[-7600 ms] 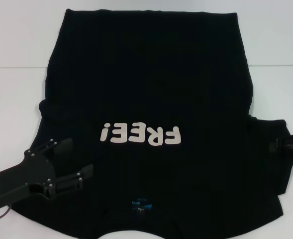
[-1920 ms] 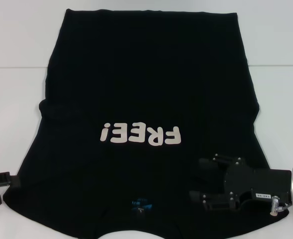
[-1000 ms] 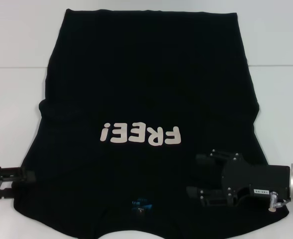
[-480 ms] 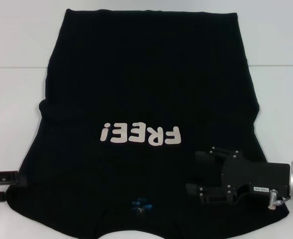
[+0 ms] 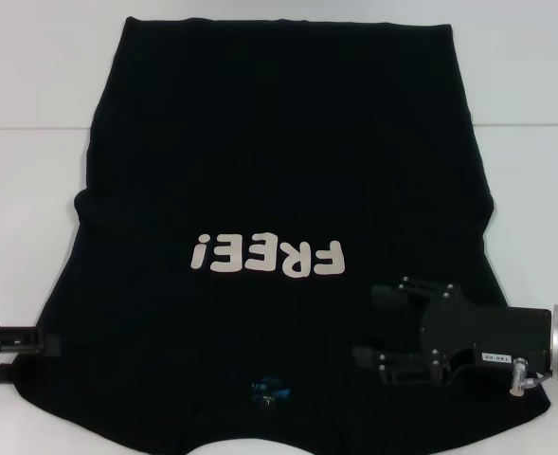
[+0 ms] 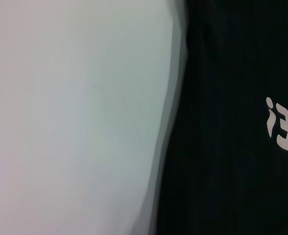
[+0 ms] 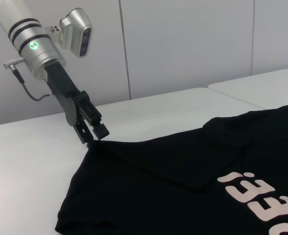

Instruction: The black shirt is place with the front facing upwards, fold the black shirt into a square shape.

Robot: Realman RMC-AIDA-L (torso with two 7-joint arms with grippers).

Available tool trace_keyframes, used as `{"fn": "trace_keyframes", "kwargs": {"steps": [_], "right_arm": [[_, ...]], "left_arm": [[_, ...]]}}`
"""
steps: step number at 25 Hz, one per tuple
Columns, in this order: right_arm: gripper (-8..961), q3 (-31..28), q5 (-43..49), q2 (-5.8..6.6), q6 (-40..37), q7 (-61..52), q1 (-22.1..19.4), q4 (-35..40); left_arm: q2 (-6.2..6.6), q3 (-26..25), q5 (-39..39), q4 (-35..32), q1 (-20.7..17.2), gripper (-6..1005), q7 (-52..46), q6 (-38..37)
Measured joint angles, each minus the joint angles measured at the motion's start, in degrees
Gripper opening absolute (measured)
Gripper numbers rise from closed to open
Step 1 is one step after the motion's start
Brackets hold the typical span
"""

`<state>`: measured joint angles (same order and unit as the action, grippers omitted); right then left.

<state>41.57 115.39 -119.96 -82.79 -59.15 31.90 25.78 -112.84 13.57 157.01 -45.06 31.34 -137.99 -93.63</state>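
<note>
Black shirt [image 5: 288, 190] is lying flat, print up, collar nearest the robot. Right gripper [image 5: 364, 327] is hovering over its near right shoulder, jaws spread; left gripper [image 5: 32, 339] is touching the near left edge, jaw state unclear.

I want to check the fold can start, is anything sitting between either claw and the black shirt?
Nothing visible. The left claw is already at the black shirt's edge, and the right claw is directly over its cloth.
</note>
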Motion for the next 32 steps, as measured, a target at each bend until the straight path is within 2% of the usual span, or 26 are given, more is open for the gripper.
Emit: {"fn": "trace_keyframes", "kwargs": {"steps": [4, 7, 13, 18, 23, 32], "right_arm": [[913, 0.0, 0.0, 0.00, 0.0, 0.0, 0.2, 0.0], [913, 0.0, -0.1, 0.00, 0.1, 0.0, 0.3, 0.0], [912, 0.0, -1.1, 0.05, 0.1, 0.0, 0.4, 0.0], [912, 0.0, -1.5, 0.10, -0.6, 0.0, 0.4, 0.0], [912, 0.0, -2.1, 0.18, -0.7, 0.0, 0.4, 0.0], [911, 0.0, -2.4, 0.18, -0.8, 0.0, 0.4, 0.0]], "left_arm": [[0.00, 0.1, 0.0, 0.0, 0.1, 919, 0.1, 0.0], [0.00, 0.5, 0.0, 0.0, 0.1, 880, 0.3, -0.1], [-0.66, 4.8, 0.0, -1.2, 0.0, 763, 0.0, 0.8], [-0.81, 5.4, 0.0, -1.8, 0.0, 666, -0.1, 2.0], [-0.96, 6.2, 0.0, -2.3, 0.0, 426, 0.0, 2.4], [-0.98, 7.4, 0.0, -2.0, 0.2, 107, 0.4, 2.6]]}}
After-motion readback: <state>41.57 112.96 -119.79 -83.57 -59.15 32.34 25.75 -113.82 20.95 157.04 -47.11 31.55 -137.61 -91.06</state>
